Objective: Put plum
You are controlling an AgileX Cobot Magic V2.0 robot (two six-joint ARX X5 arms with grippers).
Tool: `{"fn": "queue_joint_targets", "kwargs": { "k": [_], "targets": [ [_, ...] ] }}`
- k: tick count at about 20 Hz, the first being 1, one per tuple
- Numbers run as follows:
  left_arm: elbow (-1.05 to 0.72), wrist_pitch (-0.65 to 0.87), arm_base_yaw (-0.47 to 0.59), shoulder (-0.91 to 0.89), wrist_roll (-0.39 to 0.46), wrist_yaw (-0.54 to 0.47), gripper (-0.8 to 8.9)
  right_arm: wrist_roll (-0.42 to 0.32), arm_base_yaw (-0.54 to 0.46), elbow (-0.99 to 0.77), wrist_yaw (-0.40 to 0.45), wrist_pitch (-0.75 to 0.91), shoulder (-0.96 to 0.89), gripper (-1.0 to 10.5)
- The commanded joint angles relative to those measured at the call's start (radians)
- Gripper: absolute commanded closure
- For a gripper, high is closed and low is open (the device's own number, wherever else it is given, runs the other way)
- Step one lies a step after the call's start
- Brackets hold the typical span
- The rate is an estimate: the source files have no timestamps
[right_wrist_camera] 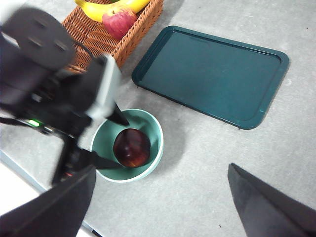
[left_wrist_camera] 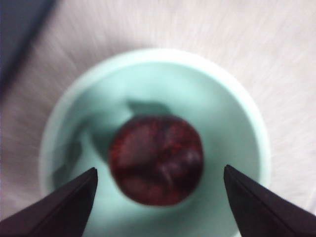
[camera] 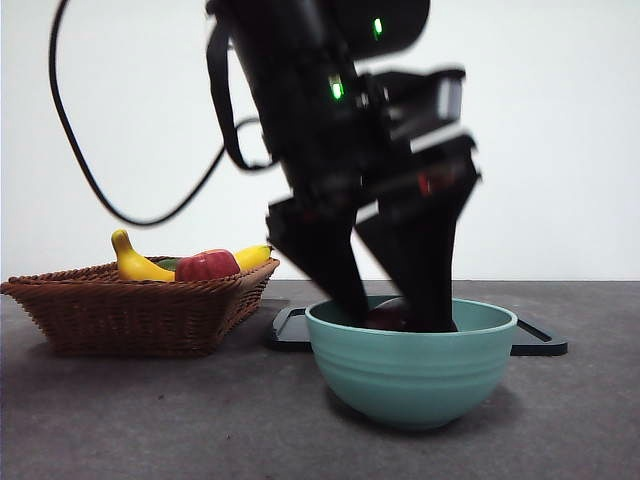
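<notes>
Maroon and glossy, the plum [left_wrist_camera: 156, 160] lies in the bottom of the bowl [left_wrist_camera: 247, 123]. Our left gripper [left_wrist_camera: 158, 197] hangs just above it, jaws spread wide on either side and touching nothing; we judge the fruit has been dropped there. Our right gripper [right_wrist_camera: 158, 197] waits high above the table, open and empty. We can read no labels or writing anywhere.

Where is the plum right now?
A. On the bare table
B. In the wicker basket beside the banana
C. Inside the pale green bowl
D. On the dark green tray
C: the plum lies on the floor of the pale green bowl, with the open left tool straddling it.
</notes>
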Motion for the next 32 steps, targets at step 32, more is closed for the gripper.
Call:
{"fn": "queue_joint_targets", "kwargs": {
  "k": [32],
  "targets": [
    [-0.492, -0.187, 0.38, -1.107, -0.232, 0.301, 4.08, 0.011, 0.139, 0.019, -0.004, -0.016, 0.111, 5.2]
  ]
}}
